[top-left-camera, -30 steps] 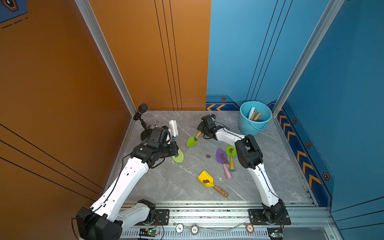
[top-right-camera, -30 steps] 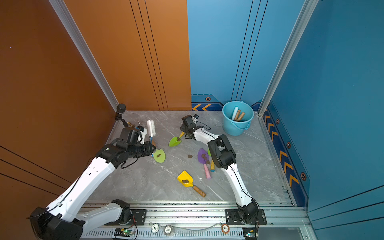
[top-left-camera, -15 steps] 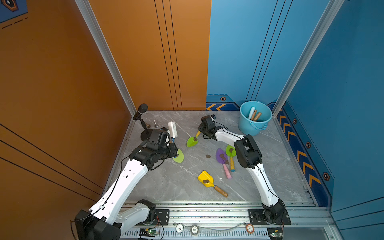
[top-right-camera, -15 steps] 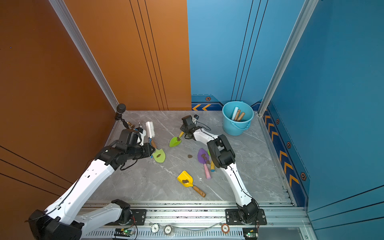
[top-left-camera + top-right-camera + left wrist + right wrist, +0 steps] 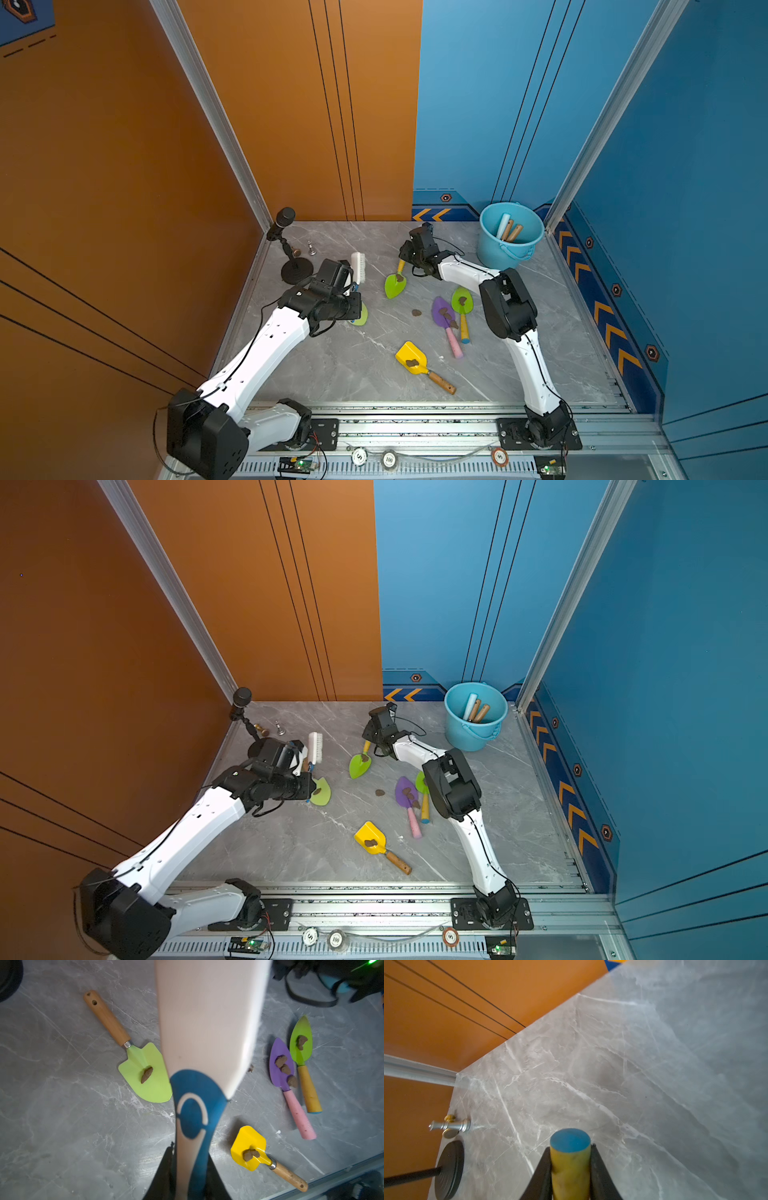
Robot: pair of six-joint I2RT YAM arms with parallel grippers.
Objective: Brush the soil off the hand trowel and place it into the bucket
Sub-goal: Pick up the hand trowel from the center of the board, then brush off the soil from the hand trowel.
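Observation:
The hand trowel has a green blade (image 5: 394,286) and a yellow handle (image 5: 571,1169) with a blue end. My right gripper (image 5: 409,261) (image 5: 571,1147) is shut on that handle at the back of the table. One lump of soil (image 5: 400,277) (image 5: 365,757) lies on its blade. My left gripper (image 5: 190,1154) is shut on the blue handle of a white brush (image 5: 358,268) (image 5: 207,1022), held to the left of the trowel and apart from it. The light-blue bucket (image 5: 494,253) (image 5: 463,733) stands at the back right with several handles sticking out.
A light-green trowel (image 5: 147,1072) lies under my left wrist. On the table also lie a purple one (image 5: 441,311), a green one (image 5: 461,300) and a yellow scoop (image 5: 411,358), all carrying lumps. A loose lump (image 5: 416,312) lies mid-table. A microphone stand (image 5: 296,272) stands back left.
My right gripper has closed on the trowel's yellow handle. The left arm has lowered the brush slightly and turned it a little.

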